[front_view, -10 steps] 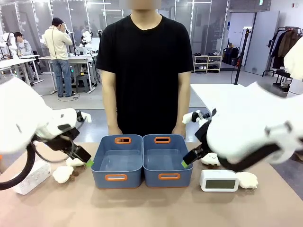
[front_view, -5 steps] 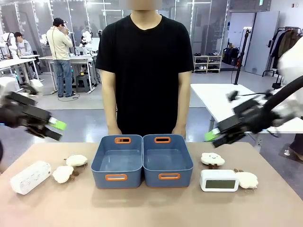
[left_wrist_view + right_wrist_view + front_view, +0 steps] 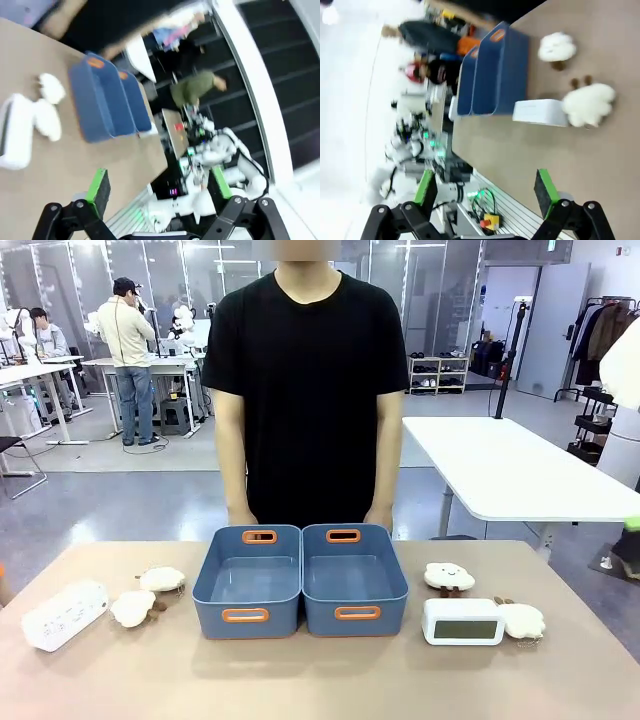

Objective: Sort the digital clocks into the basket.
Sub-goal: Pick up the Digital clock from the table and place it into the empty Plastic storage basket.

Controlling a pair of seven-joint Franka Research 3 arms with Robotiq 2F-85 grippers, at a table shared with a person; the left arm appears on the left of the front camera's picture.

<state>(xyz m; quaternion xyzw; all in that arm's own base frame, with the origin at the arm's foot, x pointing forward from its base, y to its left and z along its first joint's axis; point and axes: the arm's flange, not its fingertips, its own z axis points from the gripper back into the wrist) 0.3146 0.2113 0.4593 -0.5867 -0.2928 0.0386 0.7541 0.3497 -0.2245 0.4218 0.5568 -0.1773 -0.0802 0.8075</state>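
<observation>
Tan table [image 3: 320,680] stretches wide, and a person [image 3: 310,390] in a black T-shirt stands at its far edge, right behind the bins. Left basket [image 3: 248,582] and right basket [image 3: 353,580] sit side by side in the middle, their walls touching. On to the clocks! The chunkier digital clock [image 3: 462,621] stands upright on the right, just beside the right basket, with its screen facing the near side. The slimmer digital clock [image 3: 65,615] lies angled at the left end, well apart from the baskets. Two white plush toys [image 3: 133,608] sit between it and the left basket. Two more cloud plushes [image 3: 522,620] crowd the right clock, one against its right side. Left jaws are spread wide, nothing between the green pads [image 3: 98,185]. Right jaws are just as wide, pads [image 3: 545,187] gripping nothing.
</observation>
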